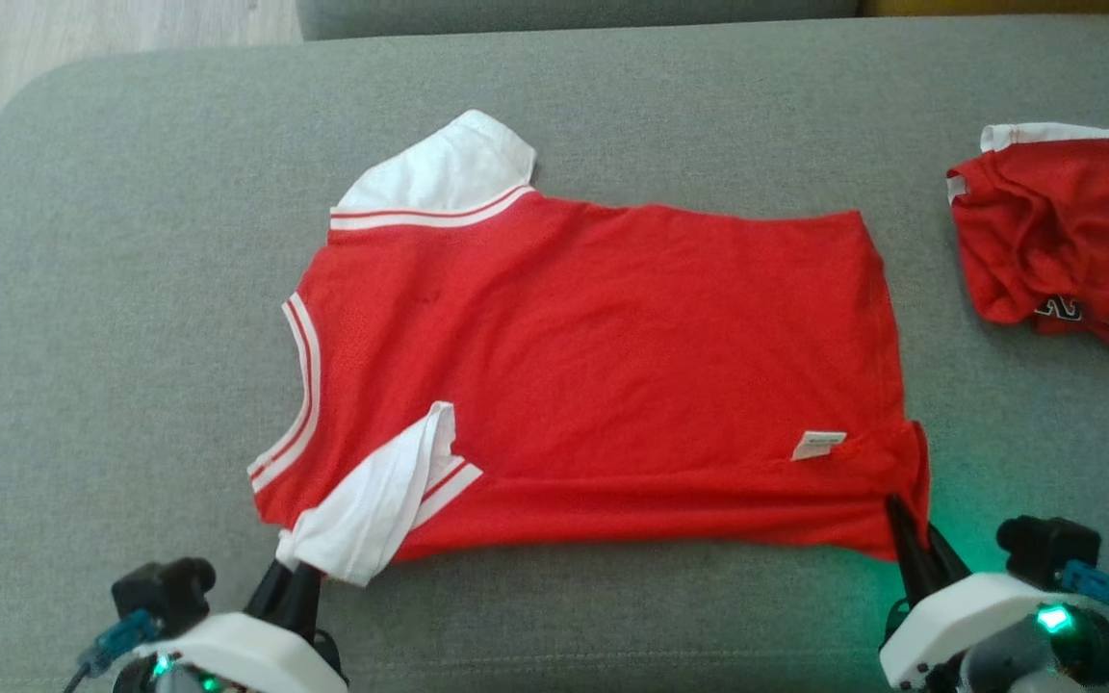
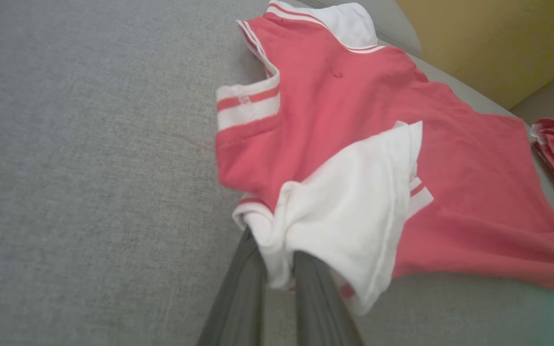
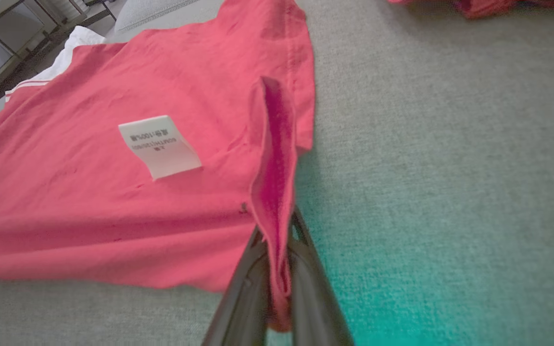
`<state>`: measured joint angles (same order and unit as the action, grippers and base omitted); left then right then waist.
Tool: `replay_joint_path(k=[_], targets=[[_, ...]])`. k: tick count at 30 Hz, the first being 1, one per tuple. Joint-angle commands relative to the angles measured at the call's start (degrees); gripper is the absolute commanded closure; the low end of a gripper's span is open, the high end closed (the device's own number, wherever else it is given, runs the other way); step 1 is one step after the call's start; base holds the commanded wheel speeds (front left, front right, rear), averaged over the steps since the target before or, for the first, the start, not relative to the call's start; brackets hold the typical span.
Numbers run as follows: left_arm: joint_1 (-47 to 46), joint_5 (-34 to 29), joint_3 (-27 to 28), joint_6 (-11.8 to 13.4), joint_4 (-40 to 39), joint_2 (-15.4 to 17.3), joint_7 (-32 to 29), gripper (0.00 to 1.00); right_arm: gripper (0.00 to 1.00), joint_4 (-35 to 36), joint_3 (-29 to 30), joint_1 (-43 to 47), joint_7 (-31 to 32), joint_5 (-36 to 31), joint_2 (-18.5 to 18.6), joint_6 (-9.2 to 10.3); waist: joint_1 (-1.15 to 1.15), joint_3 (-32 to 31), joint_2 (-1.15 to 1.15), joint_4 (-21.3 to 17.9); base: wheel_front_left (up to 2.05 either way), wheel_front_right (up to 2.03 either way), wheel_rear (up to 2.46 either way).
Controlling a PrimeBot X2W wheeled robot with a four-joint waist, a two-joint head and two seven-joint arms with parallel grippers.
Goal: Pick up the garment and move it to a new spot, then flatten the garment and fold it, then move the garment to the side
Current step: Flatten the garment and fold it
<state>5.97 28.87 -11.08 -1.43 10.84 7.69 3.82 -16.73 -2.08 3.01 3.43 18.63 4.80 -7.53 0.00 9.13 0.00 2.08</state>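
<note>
The garment (image 1: 603, 366) is a red jersey with white sleeves and white-striped trim, spread mostly flat on the grey cushion. My left gripper (image 1: 296, 566) is shut on its near white sleeve (image 2: 354, 216), which bunches between the dark fingers (image 2: 243, 293). At the garment's near right corner my right gripper (image 1: 904, 525) is shut on the red hem (image 3: 274, 192), which stands up as a folded ridge between the fingers (image 3: 306, 298). A white care label (image 3: 159, 146) lies on the red cloth just left of that ridge.
A second red garment (image 1: 1065, 241) with white trim lies crumpled at the far right of the grey cushion (image 1: 131, 289). Wooden floor (image 1: 83, 29) shows beyond the cushion's far left corner. A yellow cushion (image 2: 493, 43) stands behind in the left wrist view.
</note>
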Motion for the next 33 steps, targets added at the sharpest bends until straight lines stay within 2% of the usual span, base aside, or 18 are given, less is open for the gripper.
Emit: replay_joint_path(k=[1, 3, 4, 5, 6, 14, 23, 33], targets=[[-0.65, 0.64, 1.89, 0.58, -2.28, 1.06, -0.51, 1.00, 1.00, 2.19, -0.62, -0.15, 0.40, -0.27, 0.38, 0.04, 0.00, -0.29, 0.00, -0.04, 0.00, 0.00, 0.00], [-0.14, 0.83, 1.66, 0.91, -2.79, 1.03, -1.36, 1.00, 1.00, 2.49, -0.48, 0.30, 0.82, -0.24, 0.15, 0.04, 0.00, -0.61, 0.00, 0.00, 0.00, 0.00, 0.00], [-0.47, 0.75, 1.41, 1.08, -2.77, 1.05, -1.81, 0.77, 0.91, 2.66, -0.30, 0.40, 1.07, -0.34, 0.01, 0.04, 0.00, -0.81, 0.00, 0.11, 0.00, 0.00, 0.00], [-0.77, 0.65, 1.36, 1.25, -2.58, 1.09, -1.93, 0.19, 0.27, 2.72, -0.27, 0.32, 1.18, -0.39, -0.05, 0.04, 0.00, -0.89, 0.00, 0.13, 0.00, 0.00, 0.00], [-1.14, 0.55, 1.33, 1.39, -2.32, 1.14, -2.01, 0.00, 0.00, 2.91, -0.29, 0.12, 1.04, -0.54, -0.08, 0.04, 0.00, -0.95, 0.00, 0.13, 0.00, 0.00, 0.00], [-2.50, -0.81, 0.81, 2.51, -2.81, 1.24, -1.02, 0.00, 0.00, 6.64, -1.17, -0.77, -0.93, -1.72, -0.41, 0.04, 0.00, -1.26, 0.00, -0.48, 0.00, 0.00, 0.00], [-3.61, -3.41, 0.37, 4.01, -9.28, 1.70, 1.44, 0.00, 0.00, 14.44, -1.58, -1.79, -4.51, -3.67, -0.50, 0.04, 0.00, -1.39, 0.00, -0.52, 0.00, 0.00, 0.00], [-9.66, -8.29, -0.20, 5.88, -14.88, 3.70, 2.12, 0.00, 0.00, 21.24, -0.56, -3.39, -3.92, -6.04, -0.42, 0.04, 0.00, -0.49, 0.00, -0.32, 0.00, 0.00, 0.00]])
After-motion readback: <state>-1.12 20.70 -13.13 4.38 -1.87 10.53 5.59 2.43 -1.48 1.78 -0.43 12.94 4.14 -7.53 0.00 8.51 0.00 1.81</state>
